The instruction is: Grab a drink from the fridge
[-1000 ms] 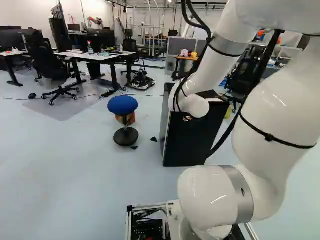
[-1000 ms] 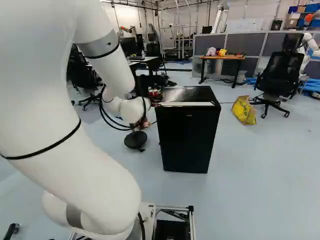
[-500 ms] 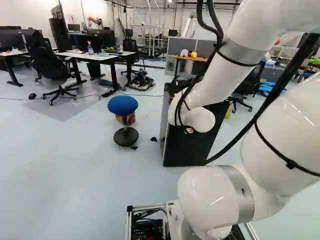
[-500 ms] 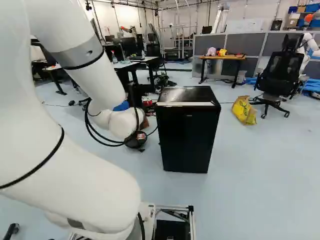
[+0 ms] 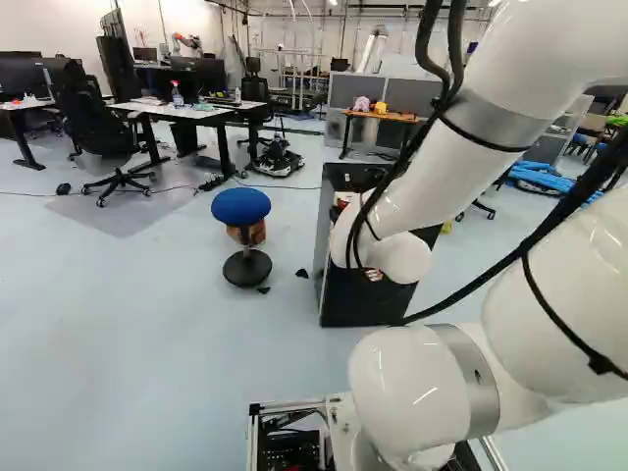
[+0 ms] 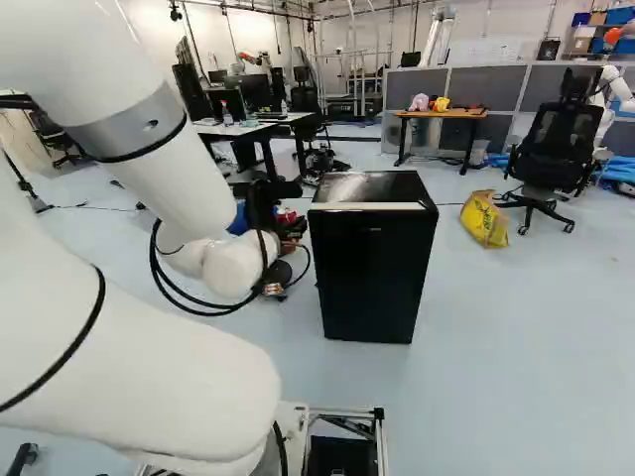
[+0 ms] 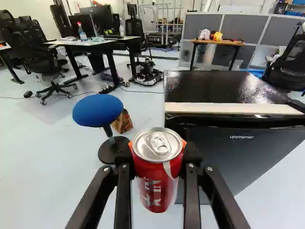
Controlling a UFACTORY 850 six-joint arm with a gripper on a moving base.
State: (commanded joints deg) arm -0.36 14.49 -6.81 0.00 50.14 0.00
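Can (image 7: 155,181), red, one: gripped between the fingers (image 7: 191,191), apart from the closed fridge (image 7: 243,157) at one o'clock; grab apparently complete, next move calling for a steady, level hold.

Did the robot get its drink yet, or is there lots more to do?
Almost finished! The red can is out of the fridge, whose door looks shut. The gripper holds it from both sides. Maybe only handing it over is left.
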